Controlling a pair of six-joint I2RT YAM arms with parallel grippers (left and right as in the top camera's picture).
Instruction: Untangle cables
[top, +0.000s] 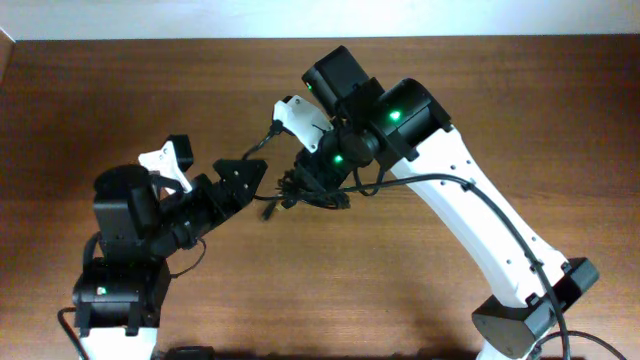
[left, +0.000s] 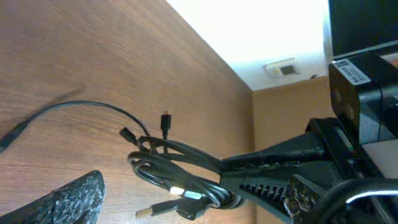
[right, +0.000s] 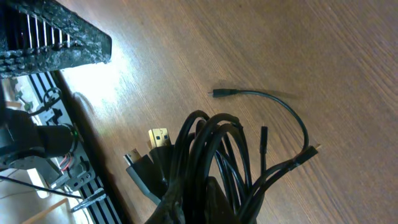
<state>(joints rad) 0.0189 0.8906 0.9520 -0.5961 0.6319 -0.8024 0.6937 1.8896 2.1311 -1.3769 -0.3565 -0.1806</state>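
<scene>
The cables are a tangled black bundle at mid-table. My right gripper is shut on the bundle. The right wrist view shows the looped cords rising from between its fingers, with a metal USB plug at the left and a thin strand curling away. My left gripper is open and empty just left of the bundle. In the left wrist view one of its fingers is at the lower left, apart from the cables, which the right gripper's fingers clamp.
A thin loose strand arcs left over the bare wooden table to a small plug end. Both arms meet near the table's middle. A pale wall runs along the table's far edge.
</scene>
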